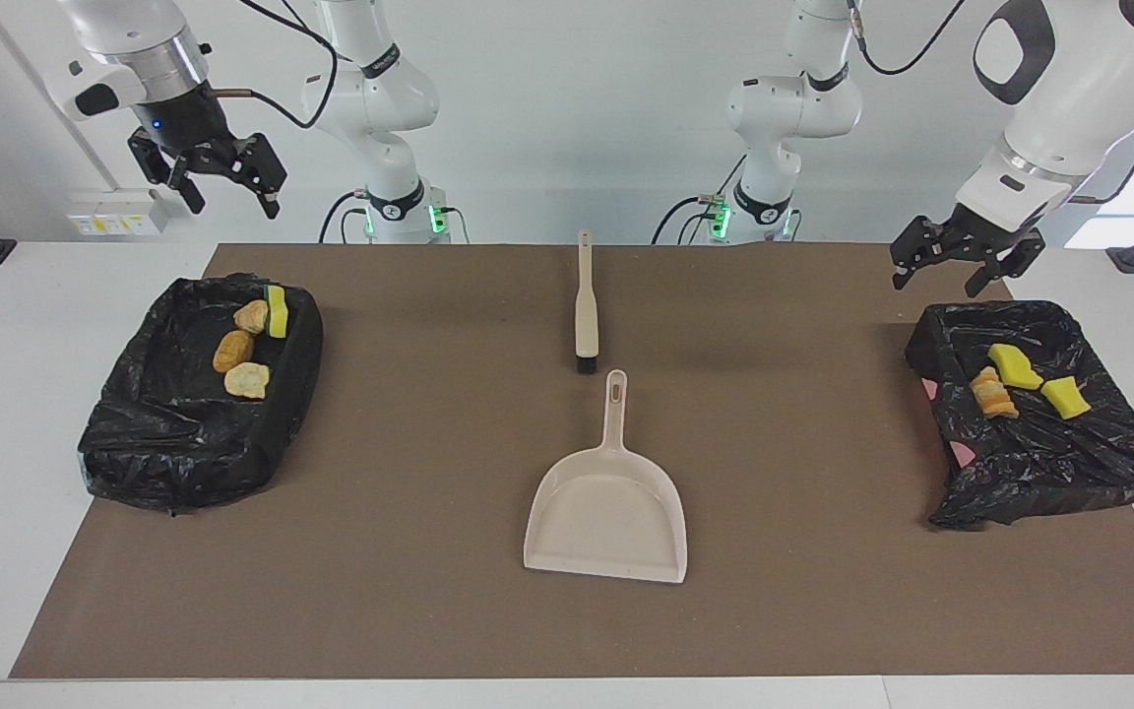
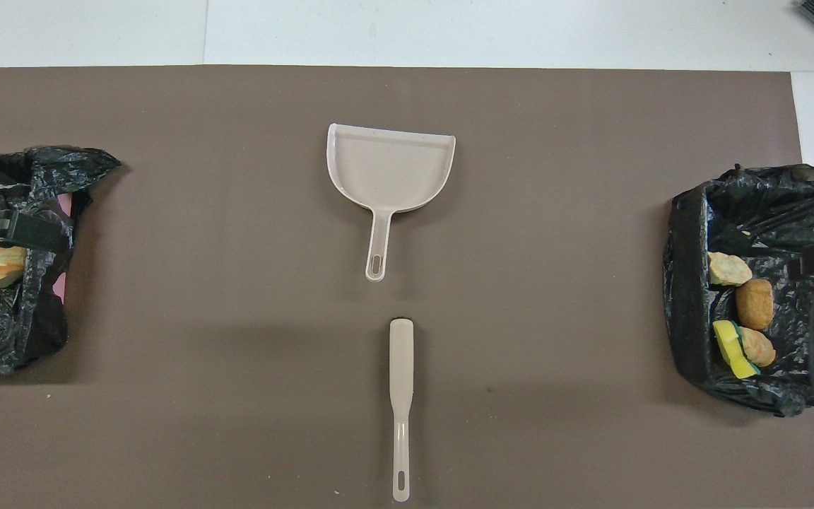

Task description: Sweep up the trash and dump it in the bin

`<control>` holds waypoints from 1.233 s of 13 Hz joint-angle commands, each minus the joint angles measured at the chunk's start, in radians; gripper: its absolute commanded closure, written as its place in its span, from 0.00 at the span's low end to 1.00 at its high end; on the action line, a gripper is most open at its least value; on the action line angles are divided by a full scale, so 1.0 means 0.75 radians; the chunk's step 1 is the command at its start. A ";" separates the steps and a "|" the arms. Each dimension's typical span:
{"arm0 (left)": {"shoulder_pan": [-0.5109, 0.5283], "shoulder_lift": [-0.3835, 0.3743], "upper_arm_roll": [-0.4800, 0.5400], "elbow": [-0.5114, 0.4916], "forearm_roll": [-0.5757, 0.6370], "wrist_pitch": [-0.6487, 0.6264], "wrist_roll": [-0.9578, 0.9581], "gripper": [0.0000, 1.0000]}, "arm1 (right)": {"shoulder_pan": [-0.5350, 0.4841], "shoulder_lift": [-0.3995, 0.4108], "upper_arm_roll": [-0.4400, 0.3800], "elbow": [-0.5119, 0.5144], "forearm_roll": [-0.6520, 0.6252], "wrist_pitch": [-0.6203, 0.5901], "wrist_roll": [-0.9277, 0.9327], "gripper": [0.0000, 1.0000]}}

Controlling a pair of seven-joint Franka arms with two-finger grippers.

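The trash [image 1: 1027, 378] was yellow sponge wedges and tan bread lumps, lying in two black-lined bins [image 1: 1099, 453]. My left claw [image 1: 964, 264] and right claw [image 1: 211, 175] hung empty, fingers apart.

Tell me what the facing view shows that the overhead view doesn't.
Only the facing view shows both open, empty grippers whole: the left gripper raised by the left-end bin, the right gripper high by the right-end bin. Only the overhead view shows the brush's handle hole plainly. Both show the dustpan, the brush and the trash in the bins.
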 commanded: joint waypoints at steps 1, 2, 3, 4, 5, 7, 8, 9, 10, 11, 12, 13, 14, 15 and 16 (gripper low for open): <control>-0.002 -0.004 -0.006 0.033 0.023 -0.069 0.015 0.00 | -0.007 -0.003 0.004 0.003 0.005 -0.002 -0.029 0.00; -0.004 -0.004 -0.006 0.043 0.021 -0.083 0.015 0.00 | -0.007 -0.003 0.006 0.003 0.005 -0.002 -0.029 0.00; -0.004 -0.002 -0.006 0.073 0.021 -0.105 0.015 0.00 | -0.007 -0.003 0.006 0.003 0.005 -0.002 -0.029 0.00; -0.004 0.020 -0.006 0.102 0.029 -0.142 0.015 0.00 | -0.009 -0.003 0.004 0.003 0.005 -0.002 -0.029 0.00; -0.004 0.029 -0.006 0.113 0.027 -0.148 0.015 0.00 | -0.009 -0.003 0.004 0.003 0.005 -0.002 -0.029 0.00; -0.012 0.029 -0.006 0.111 0.025 -0.138 0.013 0.00 | -0.007 -0.003 0.006 0.003 0.005 -0.002 -0.029 0.00; -0.012 0.029 -0.006 0.111 0.025 -0.138 0.013 0.00 | -0.007 -0.003 0.004 0.003 0.005 -0.002 -0.029 0.00; -0.010 0.029 -0.006 0.109 0.025 -0.138 0.013 0.00 | -0.007 -0.003 0.004 0.003 0.007 -0.002 -0.029 0.00; -0.006 0.029 -0.006 0.109 0.025 -0.140 0.015 0.00 | -0.007 -0.003 0.004 0.003 0.005 -0.002 -0.029 0.00; -0.006 0.029 -0.006 0.111 0.025 -0.140 0.017 0.00 | -0.007 -0.003 0.004 0.003 0.005 -0.002 -0.029 0.00; -0.006 0.029 -0.006 0.111 0.027 -0.146 0.018 0.00 | -0.007 -0.003 0.004 0.003 0.005 -0.002 -0.029 0.00; -0.006 0.029 -0.006 0.111 0.027 -0.149 0.018 0.00 | -0.007 -0.003 0.006 0.003 0.005 -0.002 -0.029 0.00; -0.004 0.029 -0.006 0.113 0.027 -0.149 0.018 0.00 | -0.007 -0.003 0.004 0.003 0.005 -0.002 -0.029 0.00; 0.002 0.029 -0.006 0.113 0.029 -0.151 0.020 0.00 | -0.007 -0.003 0.004 0.003 0.005 -0.002 -0.029 0.00; 0.002 0.027 -0.006 0.113 0.027 -0.151 0.022 0.00 | -0.009 -0.003 0.004 0.003 0.005 -0.002 -0.029 0.00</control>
